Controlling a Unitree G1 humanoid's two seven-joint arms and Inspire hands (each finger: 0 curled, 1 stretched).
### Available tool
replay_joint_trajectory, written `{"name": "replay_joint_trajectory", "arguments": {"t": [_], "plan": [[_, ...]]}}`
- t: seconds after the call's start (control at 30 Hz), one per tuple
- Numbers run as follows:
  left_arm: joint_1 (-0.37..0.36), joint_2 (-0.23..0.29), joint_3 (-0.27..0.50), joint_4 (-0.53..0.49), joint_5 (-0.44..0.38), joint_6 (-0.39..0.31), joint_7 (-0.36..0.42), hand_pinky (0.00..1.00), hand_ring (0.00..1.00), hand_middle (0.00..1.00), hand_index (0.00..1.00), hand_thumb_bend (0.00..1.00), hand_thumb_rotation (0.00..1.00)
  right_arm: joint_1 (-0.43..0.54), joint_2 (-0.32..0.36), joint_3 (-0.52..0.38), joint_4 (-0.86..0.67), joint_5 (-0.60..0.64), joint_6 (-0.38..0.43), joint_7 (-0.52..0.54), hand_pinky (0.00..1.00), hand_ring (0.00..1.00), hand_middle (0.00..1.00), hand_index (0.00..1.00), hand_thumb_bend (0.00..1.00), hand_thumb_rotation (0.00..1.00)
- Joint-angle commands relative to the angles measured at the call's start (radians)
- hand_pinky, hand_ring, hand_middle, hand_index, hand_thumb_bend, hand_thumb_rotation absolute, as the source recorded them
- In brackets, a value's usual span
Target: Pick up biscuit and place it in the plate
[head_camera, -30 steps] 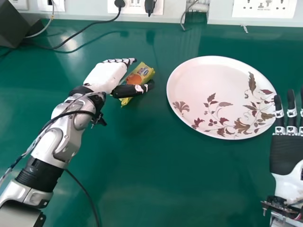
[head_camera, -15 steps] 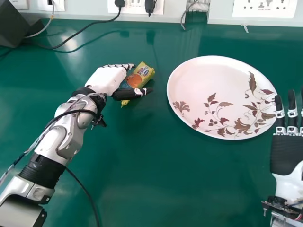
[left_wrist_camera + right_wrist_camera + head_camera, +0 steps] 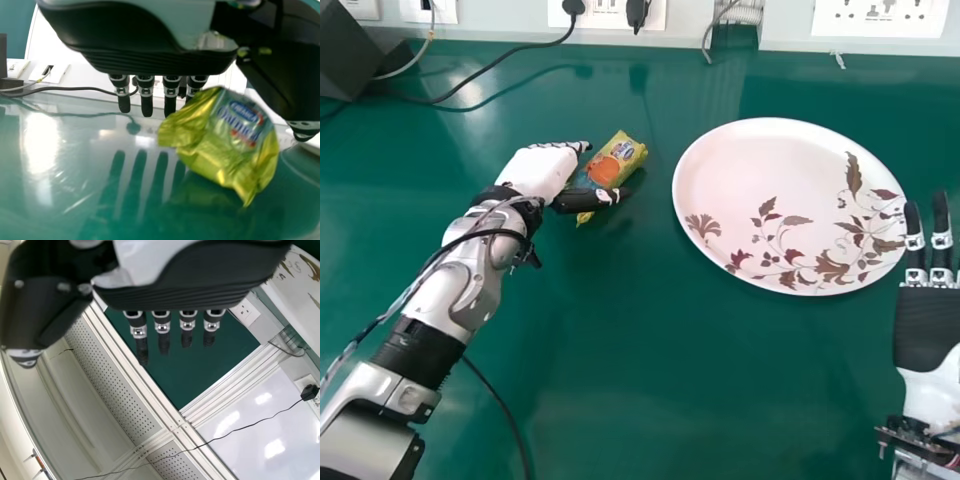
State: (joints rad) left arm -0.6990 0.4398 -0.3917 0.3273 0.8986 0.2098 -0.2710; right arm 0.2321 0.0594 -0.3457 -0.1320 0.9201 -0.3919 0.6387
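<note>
A white-and-black robotic left hand [image 3: 542,172] is held low over a glossy green counter [image 3: 670,385]. Its fingers are extended and its thumb is held apart from them, so nothing is clasped. The biscuit, in a shiny yellow-green plastic packet [image 3: 620,158] with orange and blue printing, is on the counter just beside the hand, in front of the opening between thumb and fingers; whether they touch it is unclear. Farther to that hand's right, beyond the packet, is a large round white plate [image 3: 750,165] with brown leaf patterns. The white-and-black right hand [image 3: 926,330], fingers straight and holding nothing, is held raised by the plate's right edge.

The grasp appears to be still to come. If the hand closes from here, the thumb could catch only the near end of the packet, and the slick wrapper might slide away or swivel. Squeezing too hard could crack the biscuit; a weak pinch could drop it short of the plate, or a low carry bump the rim.
</note>
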Motion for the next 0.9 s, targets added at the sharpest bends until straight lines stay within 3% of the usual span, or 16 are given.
{"name": "replay_joint_trajectory", "arguments": {"t": [0.0,0.47,0.87], "plan": [[-0.021,-0.003,-0.023,0.019,0.018,0.007,-0.001,1.00,1.00,1.00,1.00,1.00,0.69,0.048,0.070,-0.002,0.057,0.010,0.007,0.007,0.99,1.00,0.96,0.87,0.98,0.35],[-0.070,0.004,-0.084,0.037,0.042,0.036,-0.116,1.00,1.00,1.00,1.00,1.00,0.72,0.053,0.074,0.000,0.057,-0.004,-0.009,0.014,0.89,0.98,0.93,0.86,1.00,0.31],[-0.114,-0.010,-0.124,0.128,0.048,0.034,-0.120,1.00,1.00,1.00,1.00,1.00,0.71,0.055,0.079,0.005,0.049,-0.006,-0.007,0.002,0.80,0.96,0.91,0.84,0.98,0.31]]}}
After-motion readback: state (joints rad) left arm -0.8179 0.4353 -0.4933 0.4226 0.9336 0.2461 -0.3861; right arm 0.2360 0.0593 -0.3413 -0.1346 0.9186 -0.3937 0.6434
